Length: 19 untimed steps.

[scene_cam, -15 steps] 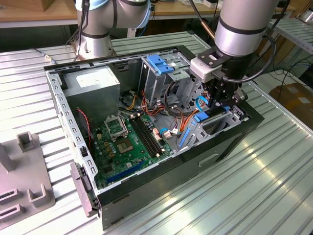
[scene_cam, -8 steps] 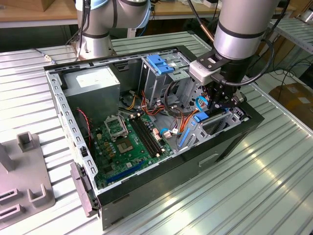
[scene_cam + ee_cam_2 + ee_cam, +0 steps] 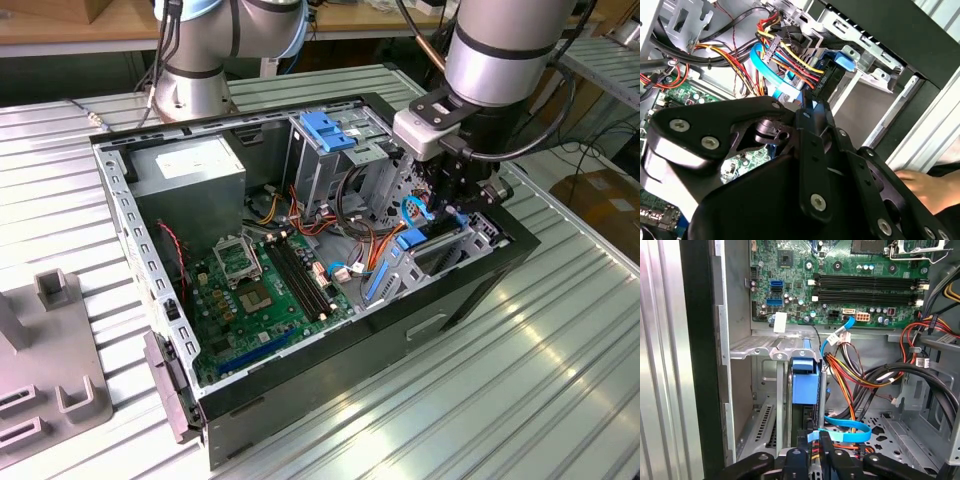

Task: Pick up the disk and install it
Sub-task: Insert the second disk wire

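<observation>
Inside the computer case (image 3: 470,285), at its front drive bay, my hand (image 3: 821,447) sits part open above the disk (image 3: 805,385) — standing on edge in the bay slot, blue bracket showing, beside the motherboard (image 3: 265,285).
</observation>
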Each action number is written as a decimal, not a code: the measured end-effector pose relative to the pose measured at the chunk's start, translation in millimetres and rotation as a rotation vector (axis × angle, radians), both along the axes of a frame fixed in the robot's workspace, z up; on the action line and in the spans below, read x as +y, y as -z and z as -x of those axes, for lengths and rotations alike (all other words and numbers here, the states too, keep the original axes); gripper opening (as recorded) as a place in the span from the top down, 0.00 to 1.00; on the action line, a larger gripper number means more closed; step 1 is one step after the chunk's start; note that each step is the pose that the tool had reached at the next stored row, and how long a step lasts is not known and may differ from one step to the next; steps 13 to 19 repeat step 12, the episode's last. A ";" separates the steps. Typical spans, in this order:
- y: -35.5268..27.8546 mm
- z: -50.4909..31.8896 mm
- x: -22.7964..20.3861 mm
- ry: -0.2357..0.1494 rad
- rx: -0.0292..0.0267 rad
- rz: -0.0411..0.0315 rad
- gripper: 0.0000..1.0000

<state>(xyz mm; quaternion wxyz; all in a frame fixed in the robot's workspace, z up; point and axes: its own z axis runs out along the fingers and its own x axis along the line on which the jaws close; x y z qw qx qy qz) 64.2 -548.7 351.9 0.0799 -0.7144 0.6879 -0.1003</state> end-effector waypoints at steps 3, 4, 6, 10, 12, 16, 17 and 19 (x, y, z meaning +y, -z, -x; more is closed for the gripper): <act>-0.1 0.0 0.0 0.000 0.0000 0.0001 0.90; -0.1 0.0 0.0 0.000 0.0000 0.0002 0.90; -0.1 0.0 0.0 0.000 -0.0001 0.0001 0.90; -0.1 0.1 0.0 0.000 -0.0002 0.0002 0.90; -0.1 0.1 0.0 0.000 -0.0002 0.0002 0.90; -0.1 0.1 0.0 0.000 -0.0002 0.0002 0.90; -0.1 0.1 0.0 0.000 -0.0002 0.0002 0.90; -0.1 0.1 0.0 0.000 -0.0002 0.0002 0.90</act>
